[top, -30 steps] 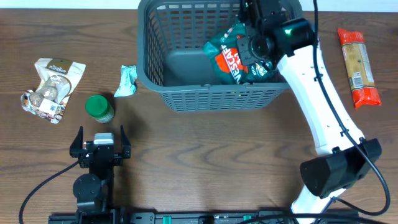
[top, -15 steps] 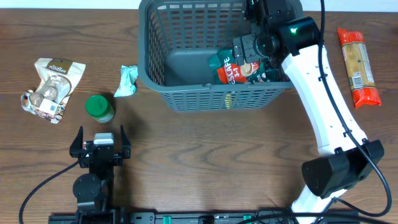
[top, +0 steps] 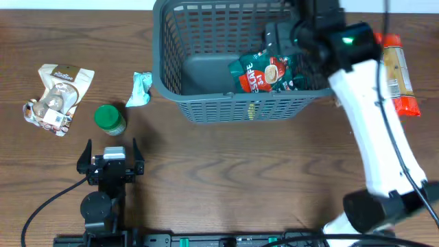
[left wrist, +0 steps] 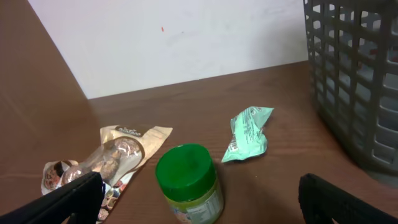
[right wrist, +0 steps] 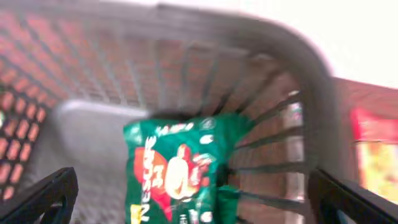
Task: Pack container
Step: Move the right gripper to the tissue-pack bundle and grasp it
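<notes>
The container (top: 159, 68) is a large grey slotted basket at the back middle of the table; its side also shows in the left wrist view (left wrist: 354, 81). A green and red coffee packet (top: 267, 74) lies inside it against the right wall. My right gripper (top: 288, 38) hangs above that packet, open, with nothing between its fingers. From the right wrist, the packet (right wrist: 177, 168) lies free below the spread right gripper (right wrist: 196, 202), inside the basket wall (right wrist: 311, 68). My left gripper (top: 111, 152) rests open near the front left, empty.
A green-lidded jar (top: 110, 118) stands just ahead of the left gripper (left wrist: 202, 199). A small mint packet (top: 140, 89) lies beside the basket's left wall. A beige snack pouch (top: 56, 96) is at far left. A long red-orange packet (top: 396, 75) lies right of the basket.
My right gripper has opened and let go of the green packet, which dropped onto the basket floor. The right arm has since drawn back to the right. The left arm is still.
</notes>
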Controlling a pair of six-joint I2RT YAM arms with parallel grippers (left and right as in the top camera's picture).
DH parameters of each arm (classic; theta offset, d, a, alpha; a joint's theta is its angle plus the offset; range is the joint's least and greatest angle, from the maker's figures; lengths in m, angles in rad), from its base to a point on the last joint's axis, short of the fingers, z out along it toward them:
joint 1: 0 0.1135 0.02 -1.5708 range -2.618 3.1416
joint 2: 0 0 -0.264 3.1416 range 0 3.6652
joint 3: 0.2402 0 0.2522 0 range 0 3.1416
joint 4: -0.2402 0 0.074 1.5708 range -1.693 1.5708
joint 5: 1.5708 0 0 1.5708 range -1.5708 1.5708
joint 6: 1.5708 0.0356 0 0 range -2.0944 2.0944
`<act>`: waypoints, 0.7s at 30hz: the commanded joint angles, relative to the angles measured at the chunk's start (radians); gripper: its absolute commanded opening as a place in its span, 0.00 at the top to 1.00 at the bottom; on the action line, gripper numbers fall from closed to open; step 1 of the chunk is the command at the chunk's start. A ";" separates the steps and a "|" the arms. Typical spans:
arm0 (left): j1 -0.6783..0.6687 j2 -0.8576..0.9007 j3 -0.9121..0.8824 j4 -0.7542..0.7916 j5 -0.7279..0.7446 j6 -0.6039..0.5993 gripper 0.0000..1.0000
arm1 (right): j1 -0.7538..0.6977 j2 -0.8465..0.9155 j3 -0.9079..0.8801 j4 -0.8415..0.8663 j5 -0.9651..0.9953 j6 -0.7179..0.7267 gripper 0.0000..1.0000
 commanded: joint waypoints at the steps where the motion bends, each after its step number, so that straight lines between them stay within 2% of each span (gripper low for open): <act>1: 0.003 -0.006 -0.029 -0.019 0.003 0.013 0.01 | -0.065 -0.120 0.045 -0.015 0.077 0.010 0.01; 6: 0.003 -0.006 -0.029 -0.019 0.003 0.013 0.01 | -0.220 -0.220 0.045 -0.077 0.174 0.003 0.01; 10: 0.003 -0.006 -0.029 -0.019 0.003 0.013 0.01 | -0.370 -0.233 0.045 -0.150 0.172 -0.044 0.01; 14: 0.003 -0.006 -0.029 -0.019 0.003 0.013 0.01 | -0.475 -0.193 0.045 -0.206 0.122 -0.097 0.01; 21: 0.003 -0.006 -0.029 -0.019 0.003 0.013 0.01 | -0.577 -0.040 0.045 -0.231 0.085 -0.173 0.01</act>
